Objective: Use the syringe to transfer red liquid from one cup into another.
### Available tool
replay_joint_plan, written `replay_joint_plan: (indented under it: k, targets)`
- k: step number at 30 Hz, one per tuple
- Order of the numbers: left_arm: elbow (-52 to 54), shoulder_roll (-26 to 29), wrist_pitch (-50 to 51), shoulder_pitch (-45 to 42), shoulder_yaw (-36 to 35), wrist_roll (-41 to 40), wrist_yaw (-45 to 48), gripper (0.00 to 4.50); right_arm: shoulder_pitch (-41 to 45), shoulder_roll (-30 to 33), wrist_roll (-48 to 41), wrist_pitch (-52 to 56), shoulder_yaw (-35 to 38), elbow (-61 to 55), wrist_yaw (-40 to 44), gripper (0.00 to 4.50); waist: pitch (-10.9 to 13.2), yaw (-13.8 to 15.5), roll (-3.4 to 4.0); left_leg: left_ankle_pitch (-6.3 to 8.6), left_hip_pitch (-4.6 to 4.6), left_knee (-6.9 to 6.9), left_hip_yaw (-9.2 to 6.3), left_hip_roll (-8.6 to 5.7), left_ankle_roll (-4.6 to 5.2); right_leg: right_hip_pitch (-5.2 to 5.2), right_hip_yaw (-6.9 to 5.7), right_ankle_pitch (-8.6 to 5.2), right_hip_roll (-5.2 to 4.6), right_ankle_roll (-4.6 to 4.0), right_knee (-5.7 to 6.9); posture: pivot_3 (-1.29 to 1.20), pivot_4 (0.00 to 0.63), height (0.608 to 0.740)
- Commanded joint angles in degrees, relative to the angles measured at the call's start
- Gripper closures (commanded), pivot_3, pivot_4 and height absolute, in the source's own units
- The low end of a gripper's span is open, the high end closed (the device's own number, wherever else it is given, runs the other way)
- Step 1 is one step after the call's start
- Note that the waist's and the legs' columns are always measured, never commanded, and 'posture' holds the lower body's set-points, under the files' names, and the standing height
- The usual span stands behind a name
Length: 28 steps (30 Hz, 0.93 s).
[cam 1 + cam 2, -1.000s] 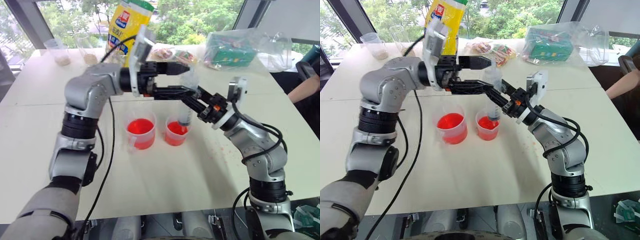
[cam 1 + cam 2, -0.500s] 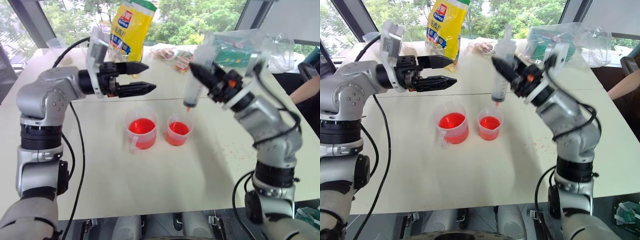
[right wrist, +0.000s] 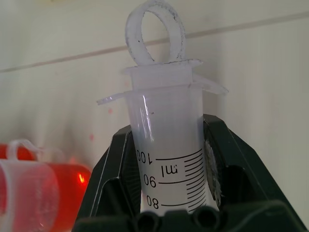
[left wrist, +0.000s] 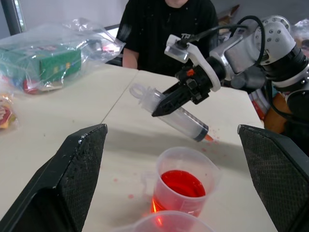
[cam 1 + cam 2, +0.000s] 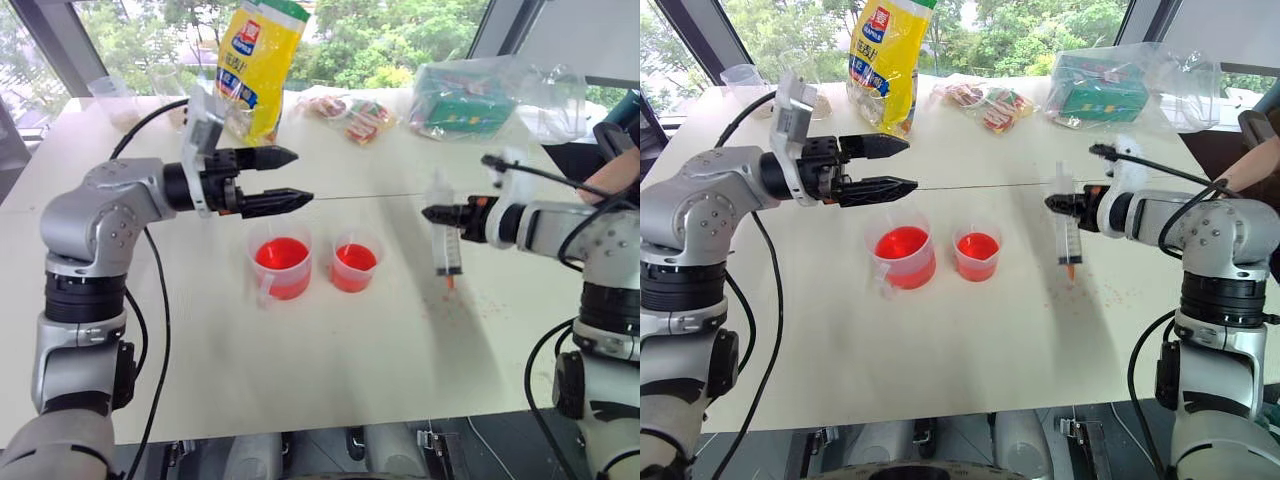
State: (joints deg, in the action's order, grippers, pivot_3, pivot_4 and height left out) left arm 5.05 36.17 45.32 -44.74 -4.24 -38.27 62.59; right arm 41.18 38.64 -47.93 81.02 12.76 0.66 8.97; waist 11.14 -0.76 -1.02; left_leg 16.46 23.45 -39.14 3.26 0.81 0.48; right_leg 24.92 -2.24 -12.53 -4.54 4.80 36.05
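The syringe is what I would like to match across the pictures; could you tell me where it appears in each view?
Left eye view: the syringe hangs tip down from the right hand, right of the smaller cup.
Right eye view: same place, beside that cup.
Left wrist view: tilted above the smaller cup, orange tip lowest.
Right wrist view: centre, barrel between the black fingers.
Shared landmark: the smaller cup.

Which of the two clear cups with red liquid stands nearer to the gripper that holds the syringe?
The smaller cup. It stands on the side of the right gripper; the larger handled cup stands beyond it.
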Motion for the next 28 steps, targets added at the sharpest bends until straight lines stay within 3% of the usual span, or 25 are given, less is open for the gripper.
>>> replay_joint_plan:
  k: [1, 4, 10, 11, 18, 28]
  targets:
    - [3.7, 1.2, -0.1, 1.0, -2.0, -1.6, -1.1, 0.05, -0.9, -0.6, 4.7, -0.8, -2.3, 3.6, 0.6, 3.15, 0.0, 0.0, -0.01, 0.0, 0.0, -0.01, 0.0, 0.0, 0.0, 0.0, 0.0, 0.0, 0.0, 0.0, -0.01, 0.0, 0.15, 0.74]
    - [5.6, 2.0, 0.5, 2.5, -1.6, -2.0, -1.7, 0.05, -1.8, -1.3, 7.2, -2.6, -3.5, 5.8, 2.4, 3.15, 0.0, 0.0, -0.01, 0.0, 0.01, -0.01, 0.01, -0.01, 0.0, 0.0, 0.01, 0.0, 0.0, 0.0, -0.02, 0.0, 0.15, 0.74]
    - [7.7, 3.3, 1.5, 4.4, -1.7, -3.3, -2.6, 0.0, -1.8, -2.3, 8.2, -2.0, -2.4, 5.5, 5.7, 0.19, 0.0, 0.1, -0.05, 0.0, 0.0, -0.01, -0.01, -0.01, 0.0, -0.02, 0.0, 0.0, 0.0, 0.01, -0.02, 0.0, 0.15, 0.74]
    - [8.0, 3.4, 1.6, 4.6, -1.8, -3.5, -2.8, 0.0, -1.8, -2.3, 8.2, -1.7, -2.2, 4.9, 6.2, 0.04, 0.0, 0.0, -0.05, 0.0, -0.01, -0.02, -0.02, -0.01, 0.0, -0.04, 0.0, 0.0, 0.0, 0.01, -0.02, 0.0, 0.15, 0.74]
    - [10.9, 7.0, 4.0, 7.6, -3.3, -5.9, -3.2, 0.0, -2.1, 6.7, 2.1, -0.2, 0.4, -12.3, 17.1, 0.04, 0.0, 0.1, 0.0, 0.0, 0.04, 0.01, -0.04, 0.01, 0.0, 0.04, -0.01, -0.01, 0.02, 0.02, -0.02, 0.0, 0.15, 0.74]
    - [13.2, 9.8, 5.9, 10.6, -5.0, -8.7, -4.8, 0.0, -13.0, 21.7, -9.1, -4.1, 10.2, -30.2, 35.2, 0.04, 0.0, 0.3, -0.03, 0.01, 0.03, -0.02, -0.07, -0.01, 0.0, -0.07, -0.04, -0.03, 0.0, 0.03, -0.2, 0.0, 0.15, 0.74]
